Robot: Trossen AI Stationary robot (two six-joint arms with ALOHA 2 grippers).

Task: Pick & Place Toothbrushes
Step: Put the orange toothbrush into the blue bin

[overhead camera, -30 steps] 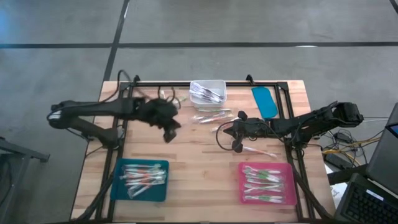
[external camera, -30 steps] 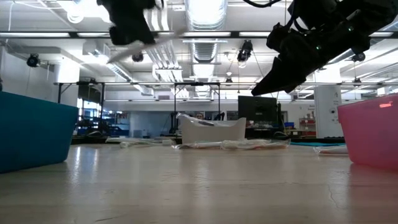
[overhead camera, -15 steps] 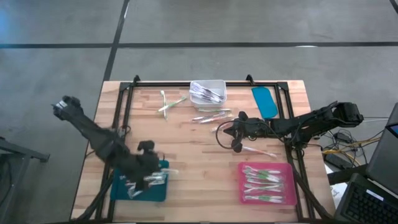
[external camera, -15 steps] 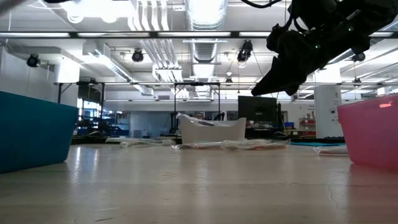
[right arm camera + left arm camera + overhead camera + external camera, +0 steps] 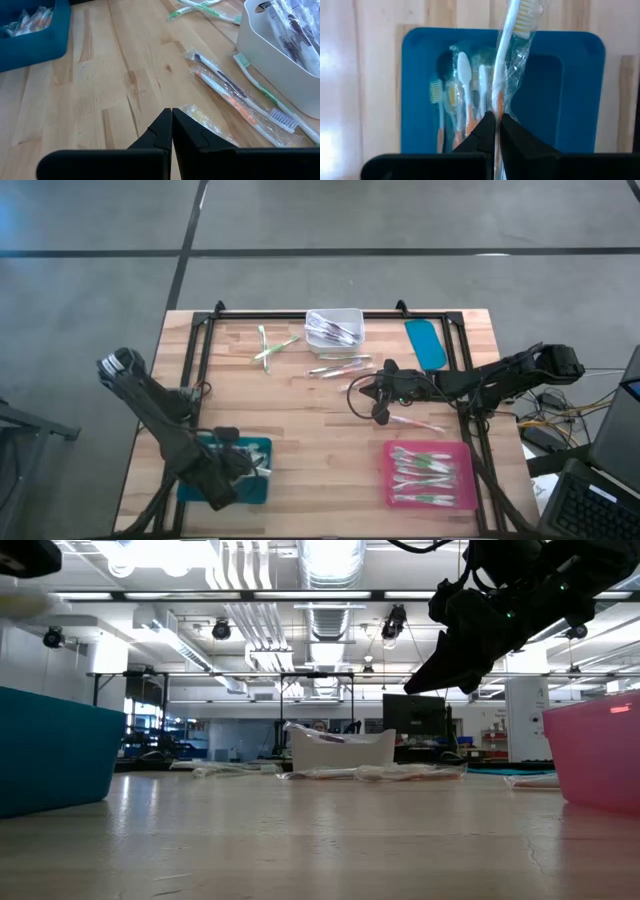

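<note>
My left gripper (image 5: 237, 471) hangs over the teal tray (image 5: 255, 448) at the table's near left, shut on a white toothbrush (image 5: 506, 60) in a clear wrapper. Several wrapped toothbrushes (image 5: 462, 100) lie in that tray (image 5: 570, 100). My right gripper (image 5: 378, 396) waits shut and empty above the table's middle (image 5: 171, 120), beside loose wrapped toothbrushes (image 5: 225, 85). More of them lie on the wood (image 5: 340, 367), and two green ones (image 5: 270, 348) lie crossed at the far left. My left gripper pinches the toothbrush's handle (image 5: 496, 102), wrapper and all, between its two fingers. The fingers come from above, pointing steeply down. The brush runs on past the fingertips with its bristle head (image 5: 522, 15) farthest from them, lifted clear above the teal tray.
A white bin (image 5: 335, 327) with more wrapped brushes stands at the far middle, with a teal lid (image 5: 426, 343) to its right. A pink tray (image 5: 430, 475) with brushes sits at the near right. One wrapped brush (image 5: 415, 421) lies near my right gripper. Bare wood lies between the trays.
My left gripper has swung from the table's middle toward the near left, sinking and rolling as it went, and now stands over the teal tray, still shut on the toothbrush.
</note>
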